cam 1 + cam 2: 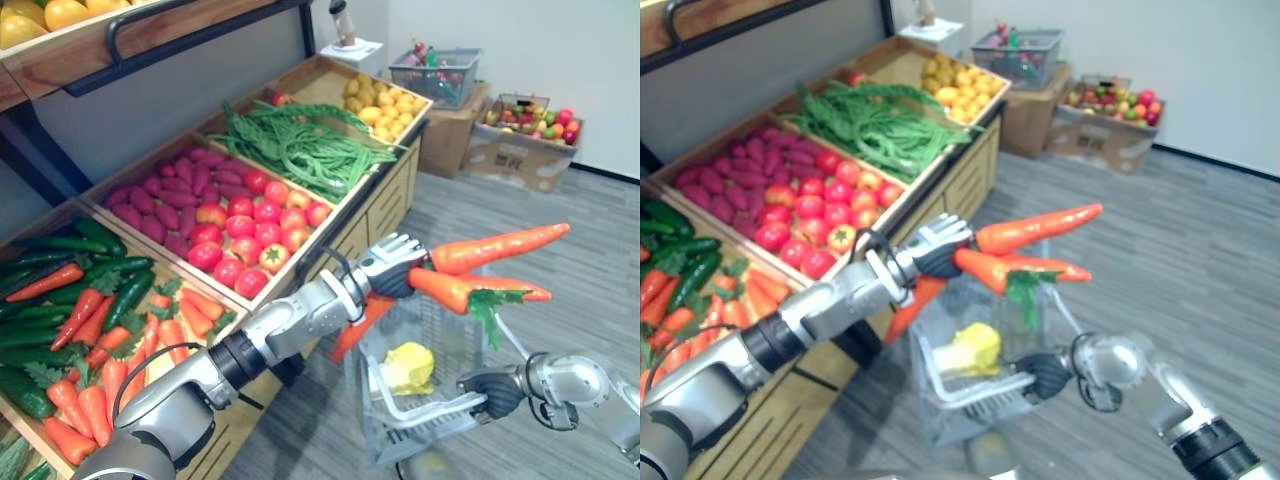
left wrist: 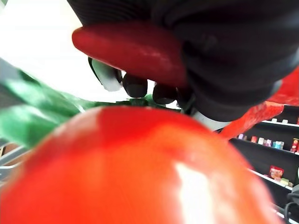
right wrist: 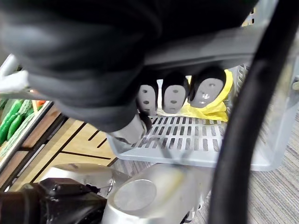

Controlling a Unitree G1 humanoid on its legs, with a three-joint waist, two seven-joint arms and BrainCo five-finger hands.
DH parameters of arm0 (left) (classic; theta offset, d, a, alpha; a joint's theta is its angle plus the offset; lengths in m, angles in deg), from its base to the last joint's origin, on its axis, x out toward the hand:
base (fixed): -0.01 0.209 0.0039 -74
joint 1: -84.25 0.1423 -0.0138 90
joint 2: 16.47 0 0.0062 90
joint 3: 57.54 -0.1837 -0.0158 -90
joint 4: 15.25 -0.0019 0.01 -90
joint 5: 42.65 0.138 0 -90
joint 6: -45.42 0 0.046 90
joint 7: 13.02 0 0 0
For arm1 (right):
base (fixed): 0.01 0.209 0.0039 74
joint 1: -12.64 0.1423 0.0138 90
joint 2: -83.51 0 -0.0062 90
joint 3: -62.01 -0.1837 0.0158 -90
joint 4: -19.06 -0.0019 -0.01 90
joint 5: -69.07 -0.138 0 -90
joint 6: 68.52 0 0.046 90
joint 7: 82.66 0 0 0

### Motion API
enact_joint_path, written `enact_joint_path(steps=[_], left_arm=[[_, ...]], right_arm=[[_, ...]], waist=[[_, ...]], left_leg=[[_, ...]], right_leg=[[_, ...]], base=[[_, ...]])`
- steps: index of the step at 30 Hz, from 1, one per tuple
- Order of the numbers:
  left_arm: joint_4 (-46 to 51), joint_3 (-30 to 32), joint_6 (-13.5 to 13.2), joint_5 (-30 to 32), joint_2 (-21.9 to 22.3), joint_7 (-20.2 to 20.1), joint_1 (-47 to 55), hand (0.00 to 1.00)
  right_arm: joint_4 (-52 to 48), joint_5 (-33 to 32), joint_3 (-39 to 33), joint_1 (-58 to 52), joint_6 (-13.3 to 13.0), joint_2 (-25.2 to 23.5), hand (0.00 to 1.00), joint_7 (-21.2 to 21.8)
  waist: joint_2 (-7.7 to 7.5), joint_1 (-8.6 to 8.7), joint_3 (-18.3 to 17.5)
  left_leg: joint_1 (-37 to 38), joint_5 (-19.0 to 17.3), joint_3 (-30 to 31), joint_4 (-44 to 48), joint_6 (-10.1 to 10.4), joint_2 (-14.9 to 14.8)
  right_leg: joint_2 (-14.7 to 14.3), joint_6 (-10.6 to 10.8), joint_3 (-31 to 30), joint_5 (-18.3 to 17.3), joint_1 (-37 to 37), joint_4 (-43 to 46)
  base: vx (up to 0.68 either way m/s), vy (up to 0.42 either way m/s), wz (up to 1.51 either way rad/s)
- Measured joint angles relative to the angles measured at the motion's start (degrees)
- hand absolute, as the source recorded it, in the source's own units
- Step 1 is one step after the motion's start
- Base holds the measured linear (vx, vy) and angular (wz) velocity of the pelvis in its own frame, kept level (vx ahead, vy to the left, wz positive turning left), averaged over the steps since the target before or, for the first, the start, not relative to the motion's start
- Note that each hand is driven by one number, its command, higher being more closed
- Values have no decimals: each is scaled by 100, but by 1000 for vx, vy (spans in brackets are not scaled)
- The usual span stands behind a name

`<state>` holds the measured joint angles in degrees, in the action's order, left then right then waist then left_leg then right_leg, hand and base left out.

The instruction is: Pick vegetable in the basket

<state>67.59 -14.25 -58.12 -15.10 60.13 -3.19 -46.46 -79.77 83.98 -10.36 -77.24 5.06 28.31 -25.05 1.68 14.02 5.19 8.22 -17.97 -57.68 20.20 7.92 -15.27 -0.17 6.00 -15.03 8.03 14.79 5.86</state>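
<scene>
The left hand [image 1: 392,268] curls its fingers tight round a bunch of carrots [image 1: 500,248], and just below it hangs the basket [image 3: 201,140], which the right hand [image 1: 495,390] holds by its handle [image 1: 430,408].

I see a grey carpeted floor [image 1: 600,260] running back to a plain white wall [image 1: 540,40] edged with a dark skirting strip [image 1: 615,172]. A wooden display stand [image 1: 385,205] with cabinet fronts stretches along the left. Past its far corner, cardboard boxes [image 1: 515,160] sit against the wall.
</scene>
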Motion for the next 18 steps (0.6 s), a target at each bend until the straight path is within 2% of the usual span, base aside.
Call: enact_joint_path(steps=[2,5,11,14,18], left_arm=[[-19,0,1,-2,17,-2,0,100],[-103,0,-2,-2,53,-2,0,100],[-244,2,-7,-1,138,-3,6,100],[-234,4,-15,-2,247,-4,15,100],[45,-4,-31,-30,211,-16,265,100]], right_arm=[[-77,-146,181,91,143,-3,100,140],[-96,-169,371,215,232,-17,100,64],[663,-170,419,538,220,-67,100,-662],[1167,-198,296,705,319,-68,100,-1054],[1734,-242,99,794,386,-87,100,-1487]], waist=[[5,-9,-3],[15,-13,-9],[23,-51,-16],[27,-164,-19],[31,-199,-21]], left_leg=[[-2,0,0,2,0,-1],[-1,0,3,4,0,-4],[4,1,30,4,-3,-7],[-6,6,59,4,-10,-10],[-67,5,315,19,-27,-54]], right_leg=[[0,0,2,0,0,-1],[0,0,7,1,-2,-3],[24,-1,53,1,-38,-10],[42,-1,93,1,-46,-10],[112,-31,321,-25,-124,-67]], base=[[0,0,0],[0,0,0],[7,-2,3],[7,-8,8],[12,-14,26]])
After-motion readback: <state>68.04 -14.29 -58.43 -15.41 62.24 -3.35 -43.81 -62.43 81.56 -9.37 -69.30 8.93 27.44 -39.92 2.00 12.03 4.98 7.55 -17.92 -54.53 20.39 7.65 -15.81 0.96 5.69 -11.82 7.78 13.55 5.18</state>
